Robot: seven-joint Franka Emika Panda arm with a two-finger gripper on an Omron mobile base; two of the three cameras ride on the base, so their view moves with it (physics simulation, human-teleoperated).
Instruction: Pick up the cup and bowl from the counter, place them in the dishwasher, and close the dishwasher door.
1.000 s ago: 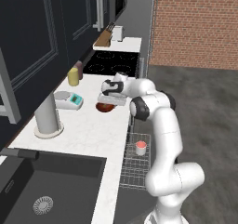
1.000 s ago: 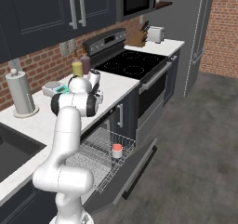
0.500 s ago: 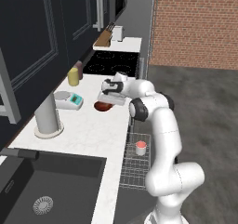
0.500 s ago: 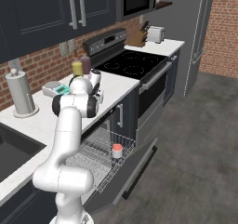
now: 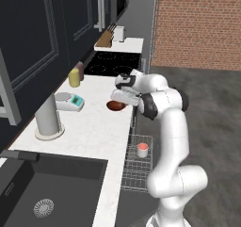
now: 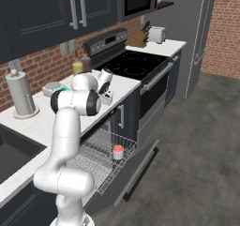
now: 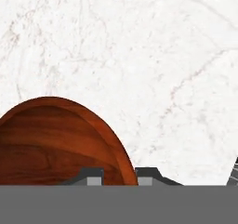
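On the white worktop (image 5: 101,127), going left to right in the left base view: a tall grey cylinder (image 5: 48,117), a small scale (image 5: 69,101), a yellow canister (image 5: 74,77), then the reddish-brown bowl (image 5: 116,106) near the front edge. Right at the bowl are the fingers (image 7: 119,176), drawn close on its rim, one inside and one outside, as the hand view shows. Lower right, the cup (image 5: 142,149) stands upright in the dishwasher (image 6: 101,155) rack, above the open dishwasher door (image 6: 133,171).
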